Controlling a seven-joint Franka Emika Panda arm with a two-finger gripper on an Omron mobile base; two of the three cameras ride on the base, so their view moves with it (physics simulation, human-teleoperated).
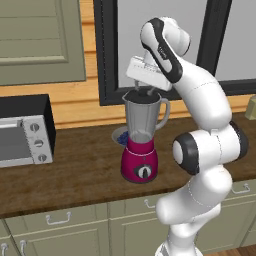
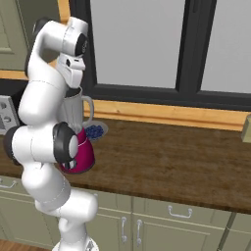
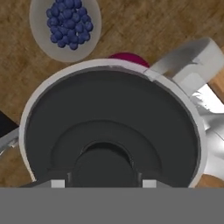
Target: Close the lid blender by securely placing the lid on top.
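The blender [image 1: 141,150] stands on the wooden counter, a magenta base with a dial under a tall clear grey jar [image 2: 77,112] with a side handle. The black lid [image 3: 109,113] lies level in the jar's mouth and covers it inside the pale rim; from the side it is a dark disc [image 1: 141,97] at the jar's top. My gripper [image 1: 143,93] hangs straight down over the jar, open around the lid's raised centre knob. Its fingertips [image 3: 58,183] flank that knob in the hand view. The gripper [image 2: 73,90] is partly hidden behind my arm.
A bluish plate of blueberries [image 1: 120,135] sits on the counter just behind the blender, near the jar [image 3: 65,28]. A silver and black toaster oven [image 1: 25,132] stands at the far left. Window frame and wall rise close behind the counter.
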